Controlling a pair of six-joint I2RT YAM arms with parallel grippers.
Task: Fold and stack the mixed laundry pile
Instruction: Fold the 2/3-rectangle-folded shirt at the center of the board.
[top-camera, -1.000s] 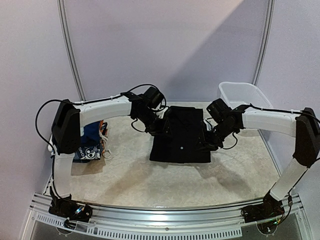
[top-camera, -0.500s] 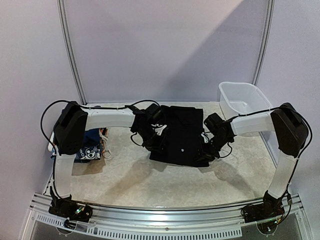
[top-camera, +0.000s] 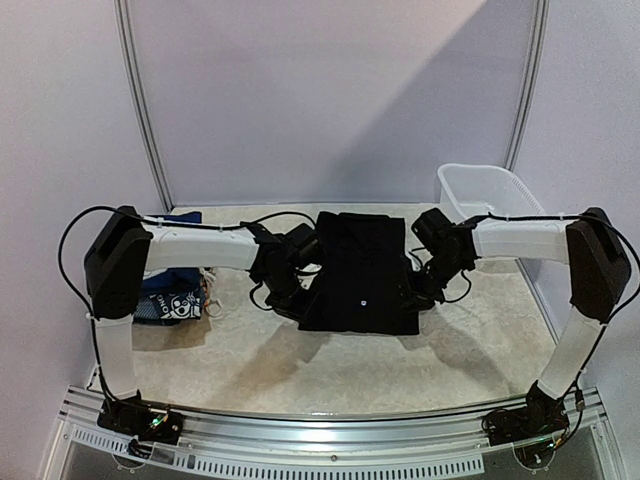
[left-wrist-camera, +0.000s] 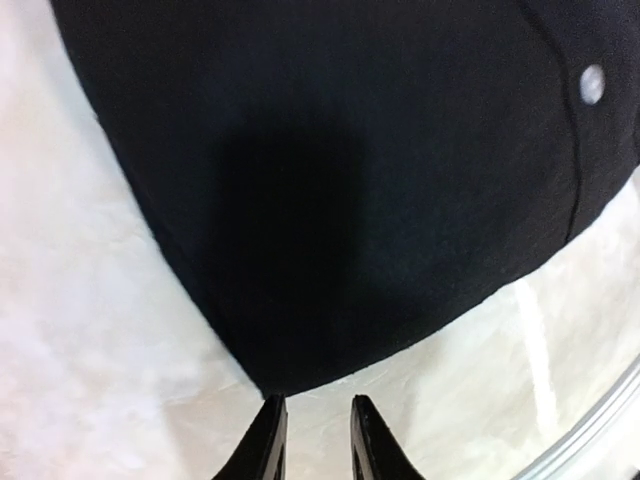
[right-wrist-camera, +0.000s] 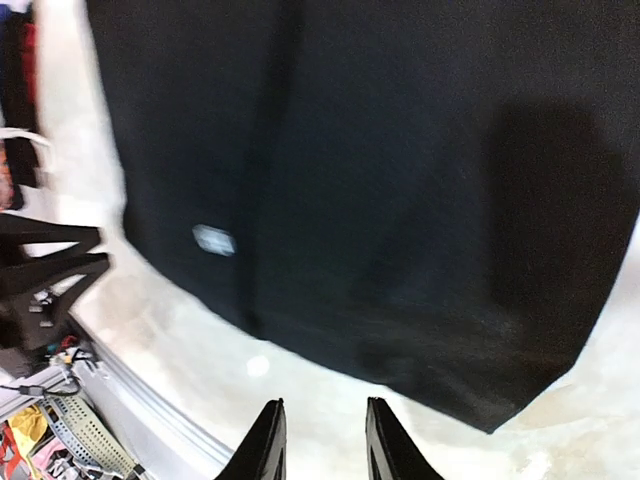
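Top external view: the large plain black cloth garment lies folded flat, roughly rectangular, mid-table on the pale marbled tabletop. A small white button shows near its front hem. The left gripper is at the garment's left edge by the front-left corner. The right gripper is at the right edge by the front-right corner.

Left wrist view: fingers a narrow gap apart, nothing between them. The tips are right at the rounded cloth corner; can't tell if they touch.

Right wrist view: fingers slightly wider apart, empty, tips over bare table just off the front hem.

The blue cartoon-print garment is bunched at the table's left edge, well apart from the black one and partly behind the left arm. A white plastic tub stands at the far right corner. Bare tabletop runs from the front hem to the metal rail.
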